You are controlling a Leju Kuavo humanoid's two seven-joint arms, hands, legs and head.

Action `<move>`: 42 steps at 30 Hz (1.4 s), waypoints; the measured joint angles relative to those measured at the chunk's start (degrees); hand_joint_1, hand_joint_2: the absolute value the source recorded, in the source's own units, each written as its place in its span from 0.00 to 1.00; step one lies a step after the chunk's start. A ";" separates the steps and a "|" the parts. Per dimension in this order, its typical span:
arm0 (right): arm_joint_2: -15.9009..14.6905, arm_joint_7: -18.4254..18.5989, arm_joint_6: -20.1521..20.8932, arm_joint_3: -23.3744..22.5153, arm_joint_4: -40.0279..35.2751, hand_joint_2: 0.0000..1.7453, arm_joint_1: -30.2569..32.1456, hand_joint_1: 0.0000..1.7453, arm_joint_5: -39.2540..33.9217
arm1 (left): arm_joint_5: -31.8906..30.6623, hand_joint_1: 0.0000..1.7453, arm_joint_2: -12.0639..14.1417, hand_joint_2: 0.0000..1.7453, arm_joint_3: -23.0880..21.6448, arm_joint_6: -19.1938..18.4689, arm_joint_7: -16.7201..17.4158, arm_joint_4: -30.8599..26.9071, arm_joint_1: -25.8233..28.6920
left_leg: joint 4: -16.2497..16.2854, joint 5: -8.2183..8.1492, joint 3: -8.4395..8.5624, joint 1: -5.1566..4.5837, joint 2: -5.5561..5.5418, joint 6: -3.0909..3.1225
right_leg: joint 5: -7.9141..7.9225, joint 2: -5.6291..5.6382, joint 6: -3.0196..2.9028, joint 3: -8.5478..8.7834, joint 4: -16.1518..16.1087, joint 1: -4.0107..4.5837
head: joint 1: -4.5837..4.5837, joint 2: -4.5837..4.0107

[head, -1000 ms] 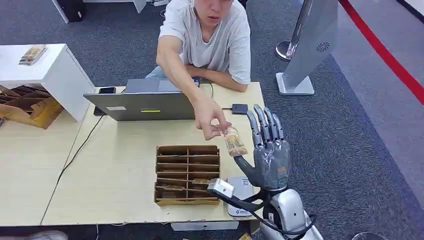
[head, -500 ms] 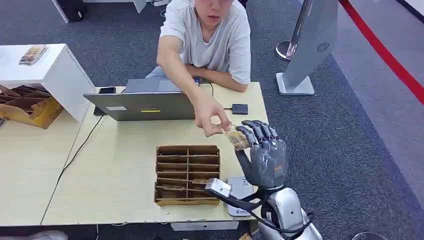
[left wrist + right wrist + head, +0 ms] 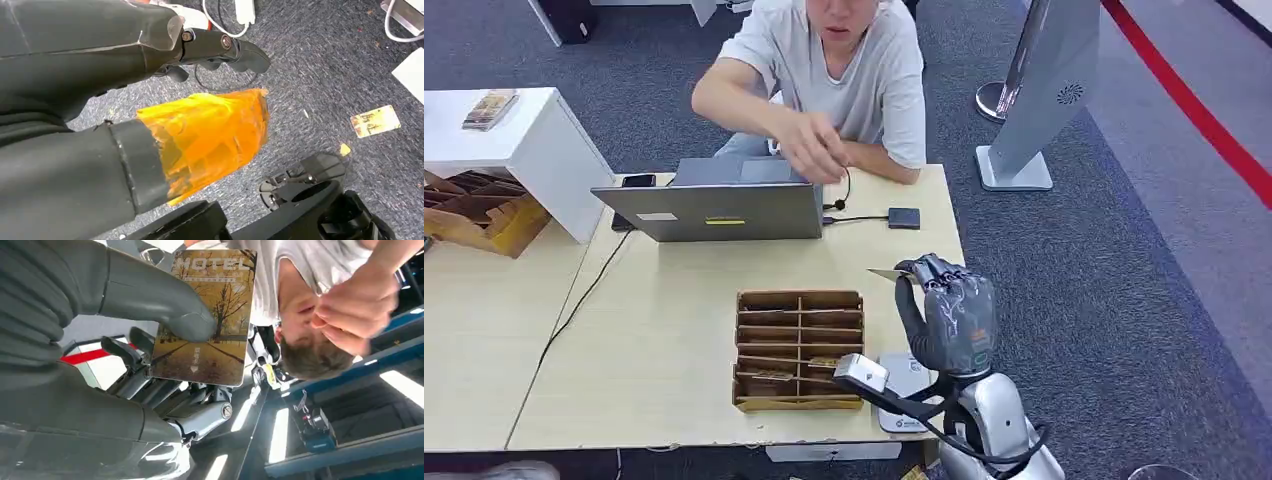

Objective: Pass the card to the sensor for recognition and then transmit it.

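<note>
Now right hand point(image 3: 949, 315) fingers curled around the card point(image 3: 207, 315) (thumb pressing its face) above the table point(image 3: 664, 330).

table point(image 3: 664, 320) | on it: laptop point(image 3: 714, 205), cardboard divider tray point(image 3: 799, 348), card reader point(image 3: 904, 385), small black box point(image 3: 904, 218)

Office or demo-hall setup: grey carpet point(image 3: 1124, 290), light wood desks point(image 3: 654, 330), open laptop point(image 3: 714, 205) with a seated person point(image 3: 844, 70) behind it, white kiosk stand point(image 3: 1044, 90), red barrier belt point(image 3: 1194, 100).
</note>
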 joint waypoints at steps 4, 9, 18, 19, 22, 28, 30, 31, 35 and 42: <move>0.00 -0.94 0.65 0.50 -0.33 1.00 0.00 1.00 -2.40 | 0.20 0.00 0.00 0.00 0.00 0.04 -0.02 0.00 0.01 | 0.00 0.00 0.00 0.00 0.00 0.00 | 0.00 0.00 0.00 0.00 0.00 0.00 | 0.00 0.00; 0.00 -0.96 0.85 0.81 -0.63 1.00 0.00 1.00 -2.77 | 0.24 0.00 0.02 0.00 0.00 0.04 -0.02 0.00 0.02 | 0.00 0.00 0.00 0.00 0.00 0.00 | 0.00 0.00 0.00 0.00 0.00 0.00 | 0.00 0.00; 0.00 -6.49 11.86 2.19 -4.35 1.00 1.22 1.00 -25.93 | 1.62 0.00 0.11 0.00 0.02 0.68 -0.63 0.00 0.57 | 0.00 0.00 0.00 0.00 0.00 0.00 | 0.00 0.00 0.00 -0.01 0.00 0.00 | 0.00 0.00; 0.00 -6.90 14.09 2.40 -5.11 1.00 1.60 1.00 -29.27 | 1.79 0.00 0.13 0.00 0.06 0.74 -0.76 0.00 0.69 | 0.00 0.00 0.00 0.00 0.00 0.00 | 0.00 0.00 0.00 -0.01 0.00 0.00 | 0.00 0.00; -0.04 -7.06 19.51 2.84 -6.88 1.00 2.96 1.00 -36.49 | 2.05 0.00 0.26 0.00 0.26 0.76 -0.96 0.00 0.88 | -0.01 -0.01 0.00 0.00 -0.01 0.00 | -0.01 -0.01 0.00 -0.02 0.00 0.00 | 0.00 0.00; -0.61 -8.39 26.49 3.56 -8.26 1.00 6.79 1.00 -47.65 | 2.03 0.00 0.46 0.00 0.46 0.76 -0.96 0.00 0.91 | -0.01 -0.01 -0.01 0.00 -0.01 0.00 | -0.02 0.00 0.01 -0.01 0.00 0.00 | 0.00 0.00; -0.90 -8.83 27.19 3.69 -8.26 1.00 7.78 1.00 -48.87 | 2.03 0.00 0.55 0.00 0.48 0.76 -0.96 0.00 0.92 | -0.01 -0.01 -0.01 0.00 -0.01 0.00 | -0.02 -0.01 0.01 -0.01 0.00 0.00 | 0.02 0.00; -0.98 -8.92 27.48 3.69 -8.28 1.00 8.13 1.00 -49.26 | 2.03 0.00 0.59 0.00 0.48 0.76 -0.96 0.00 0.93 | -0.01 -0.01 0.00 0.00 -0.01 0.00 | -0.02 0.00 0.01 -0.01 0.00 0.00 | 0.00 0.00; -1.38 -8.83 29.07 3.76 -8.26 1.00 9.00 1.00 -51.38 | 2.01 0.00 0.66 0.00 0.48 0.76 -0.96 0.00 0.94 | -0.01 -0.01 0.00 0.00 -0.01 0.00 | -0.02 -0.01 0.01 0.00 0.00 0.00 | 0.02 0.00; -2.32 -7.93 30.01 3.93 -5.97 1.00 11.01 1.00 -54.75 | 2.01 0.00 0.76 0.00 0.52 0.87 -0.96 0.00 0.98 | -0.01 -0.01 -0.01 0.00 -0.01 0.00 | -0.02 0.00 0.01 -0.01 0.00 0.00 | 0.02 0.00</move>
